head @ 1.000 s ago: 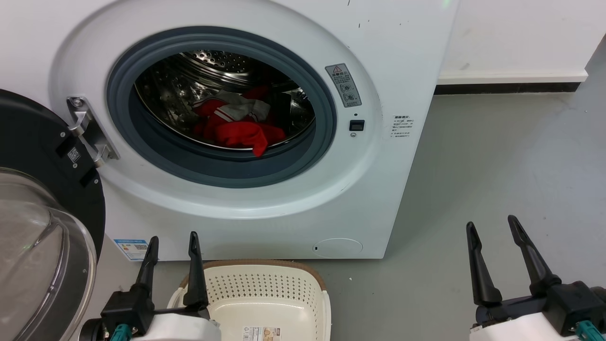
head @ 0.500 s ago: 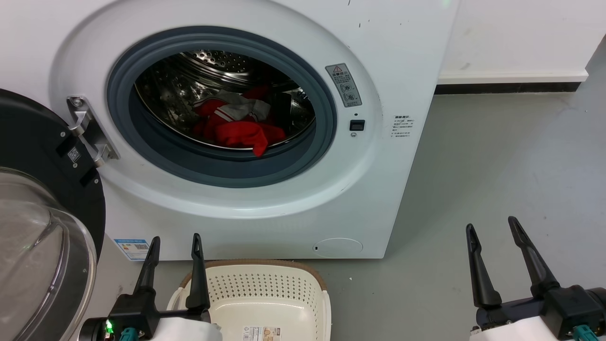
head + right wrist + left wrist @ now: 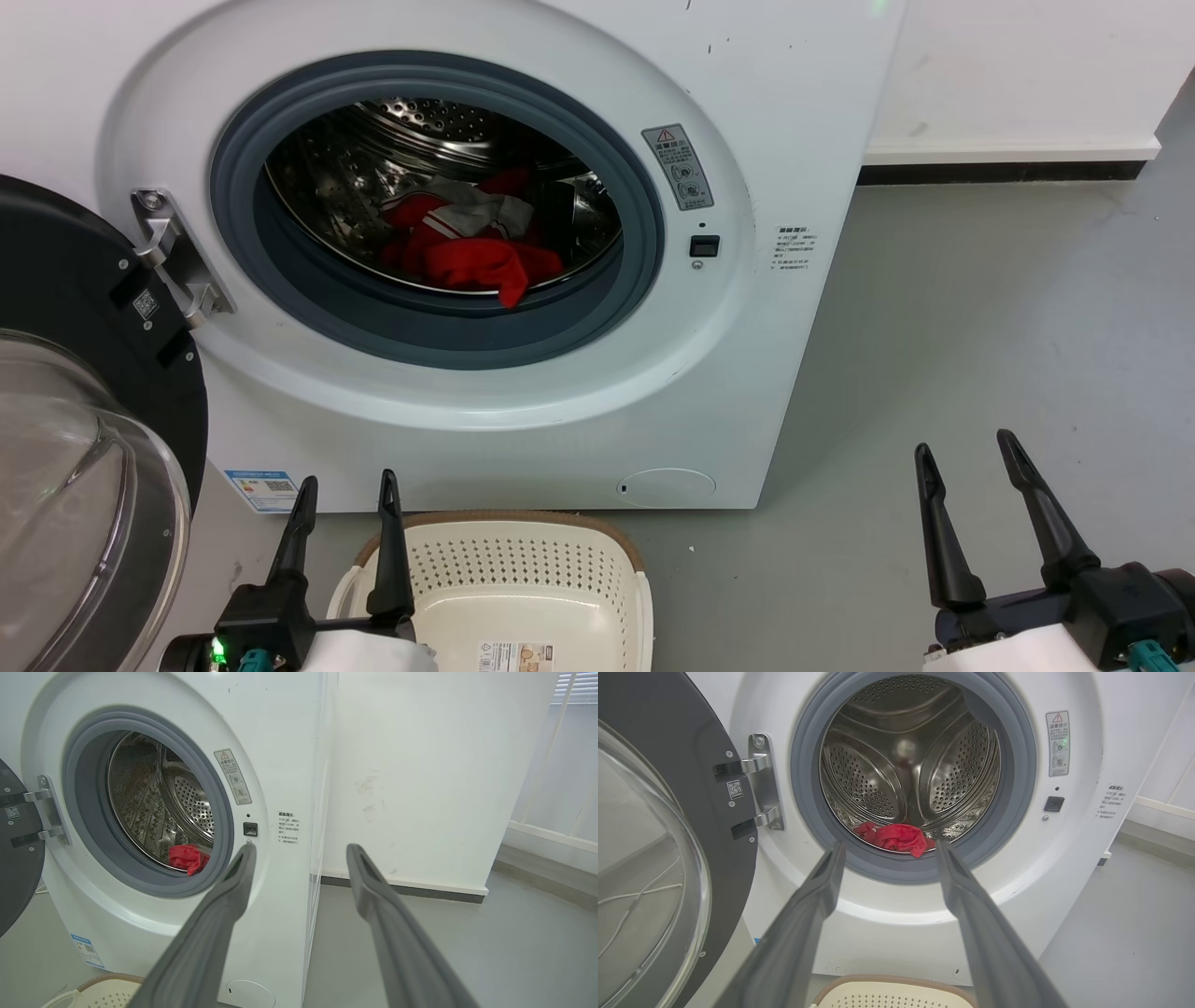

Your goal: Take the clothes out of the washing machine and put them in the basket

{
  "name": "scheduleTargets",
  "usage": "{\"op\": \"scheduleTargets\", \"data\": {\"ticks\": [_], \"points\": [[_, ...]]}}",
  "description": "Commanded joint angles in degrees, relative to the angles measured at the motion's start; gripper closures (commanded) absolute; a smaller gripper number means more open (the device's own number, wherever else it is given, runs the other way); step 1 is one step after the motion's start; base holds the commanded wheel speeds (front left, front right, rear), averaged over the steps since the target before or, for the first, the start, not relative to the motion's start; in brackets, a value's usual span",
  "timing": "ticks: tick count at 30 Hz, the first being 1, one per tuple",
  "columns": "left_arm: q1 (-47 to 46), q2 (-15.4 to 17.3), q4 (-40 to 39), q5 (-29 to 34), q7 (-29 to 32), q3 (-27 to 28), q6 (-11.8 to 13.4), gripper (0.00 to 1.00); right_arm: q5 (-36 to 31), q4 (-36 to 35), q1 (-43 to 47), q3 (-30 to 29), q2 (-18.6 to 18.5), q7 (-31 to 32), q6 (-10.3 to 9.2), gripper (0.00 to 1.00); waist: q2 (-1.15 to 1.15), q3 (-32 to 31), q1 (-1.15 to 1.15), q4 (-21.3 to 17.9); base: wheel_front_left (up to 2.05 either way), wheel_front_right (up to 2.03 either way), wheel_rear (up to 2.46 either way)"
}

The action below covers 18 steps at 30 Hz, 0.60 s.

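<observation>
Left gripper [image 3: 347, 478] and right gripper [image 3: 965, 441] gape empty; clothes [image 3: 471, 252] (low in drum [image 3: 425, 121]) may snag grey seal [image 3: 448, 338], missing basket [image 3: 509, 517].

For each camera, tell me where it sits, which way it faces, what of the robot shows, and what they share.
Head view: on the head, looking down at the washing machine; left gripper and right gripper, both open.
Left wrist view: left wrist, facing into the drum; own fingers.
Right wrist view: right wrist, facing the machine's front and a wall; own fingers.
Shared: the clothes and the basket.
</observation>
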Motion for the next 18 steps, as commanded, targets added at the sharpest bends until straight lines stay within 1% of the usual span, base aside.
{"op": "scheduleTargets", "data": {"ticks": [1,7,11,16,18], "points": [[0.55,0.11,0.09,-0.20,-0.16,0.09,0.02,0.00,0.07,0.06,0.68,0.10,-0.01,-0.16,-0.04,0.00,0.00,-0.02,0.00,0.01,0.00,0.00,0.00],[0.13,0.11,0.38,-0.30,-0.16,0.26,0.15,0.00,0.17,-0.12,0.75,0.22,-0.01,-0.16,-0.04,0.00,0.00,0.02,0.00,-0.07,0.00,0.00,0.00],[-1.16,0.11,1.26,-0.48,-0.16,0.57,-0.48,0.00,0.17,-0.19,0.52,0.45,-0.01,-0.16,-0.04,0.00,0.00,0.26,0.00,-0.29,0.00,0.00,0.00],[-5.21,0.11,3.45,-0.33,-0.16,2.27,-2.12,0.00,-0.11,-0.51,-0.90,1.12,0.00,-0.16,-0.04,0.00,0.00,1.53,0.00,-1.39,0.00,0.00,0.00],[-7.83,0.09,5.09,0.61,-0.16,2.96,-3.40,0.00,-0.26,-0.81,-1.69,1.22,0.00,-0.15,-0.04,0.00,0.00,2.75,0.00,-2.03,0.00,0.00,0.00]]}}
